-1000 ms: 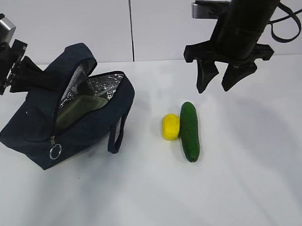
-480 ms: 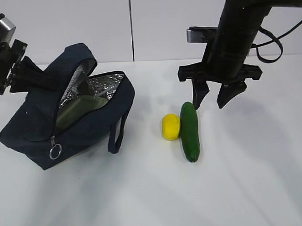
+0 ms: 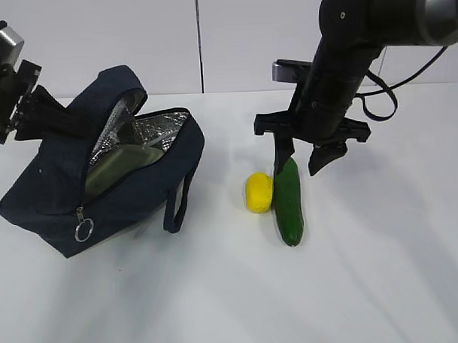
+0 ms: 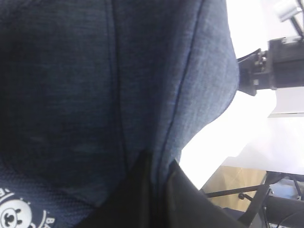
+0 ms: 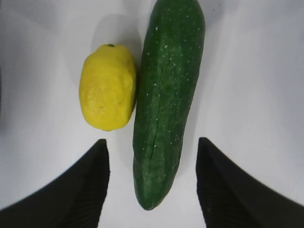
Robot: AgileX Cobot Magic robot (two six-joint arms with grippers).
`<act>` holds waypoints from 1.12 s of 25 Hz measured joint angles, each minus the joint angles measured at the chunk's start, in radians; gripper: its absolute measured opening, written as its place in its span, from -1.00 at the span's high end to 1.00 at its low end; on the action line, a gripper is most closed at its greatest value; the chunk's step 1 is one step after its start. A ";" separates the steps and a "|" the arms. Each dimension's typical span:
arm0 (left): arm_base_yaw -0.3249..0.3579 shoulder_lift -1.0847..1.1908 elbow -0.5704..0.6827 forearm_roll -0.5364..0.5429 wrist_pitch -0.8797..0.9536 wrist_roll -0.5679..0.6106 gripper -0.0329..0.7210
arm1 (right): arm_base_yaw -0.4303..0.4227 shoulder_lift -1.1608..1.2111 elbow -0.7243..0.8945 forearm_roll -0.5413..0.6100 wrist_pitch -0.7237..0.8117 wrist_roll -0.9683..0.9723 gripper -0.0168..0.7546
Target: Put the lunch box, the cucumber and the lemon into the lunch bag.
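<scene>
The lunch box [image 3: 122, 165] lies inside the lunch bag [image 3: 49, 194]; to its right, the lemon [image 3: 258, 192] touches the cucumber's [image 3: 288, 199] left side.

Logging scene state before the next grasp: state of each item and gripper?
lunch bag: unzipped, mouth held open, lying tilted on the table.
lunch box: inside the bag, lid on.
cucumber: flat on the table, touching the lemon.
lemon: on the table, not gripped.
right gripper: jaws open, straddling the cucumber's end.
left gripper: shut on the bag fabric.

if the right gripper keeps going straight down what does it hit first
Most likely the cucumber: the open right gripper straddles its near end. The lemon lies just outside the left finger. Height above the cucumber is unclear.
</scene>
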 joint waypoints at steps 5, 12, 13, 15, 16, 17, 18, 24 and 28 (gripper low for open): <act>0.000 0.000 0.000 0.004 0.000 0.000 0.91 | 0.000 0.048 0.000 0.002 -0.005 0.006 -0.22; 0.000 0.000 0.000 0.006 0.000 0.000 0.91 | 0.000 0.081 0.000 0.002 -0.010 0.009 -0.22; 0.000 0.000 0.000 0.006 0.000 0.000 0.91 | 0.000 0.086 0.000 0.002 -0.010 0.009 -0.22; 0.000 0.000 0.000 0.006 0.000 0.000 0.91 | 0.002 0.100 0.000 0.004 -0.011 0.011 -0.22; 0.000 0.000 0.000 0.006 0.000 0.000 0.91 | 0.004 0.108 0.000 0.004 -0.011 0.011 -0.22; 0.000 0.000 0.000 0.006 0.000 0.000 0.91 | 0.006 0.116 0.000 0.008 -0.011 0.011 -0.22; 0.000 0.000 0.000 0.006 0.000 0.000 0.91 | 0.006 0.121 0.000 0.014 -0.013 0.011 -0.22; 0.000 0.000 0.000 0.017 0.002 0.000 0.91 | 0.006 0.141 0.000 0.025 -0.021 0.013 -0.22; 0.000 0.000 -0.002 0.039 0.002 0.000 0.91 | 0.006 0.158 0.000 0.025 -0.031 0.014 -0.22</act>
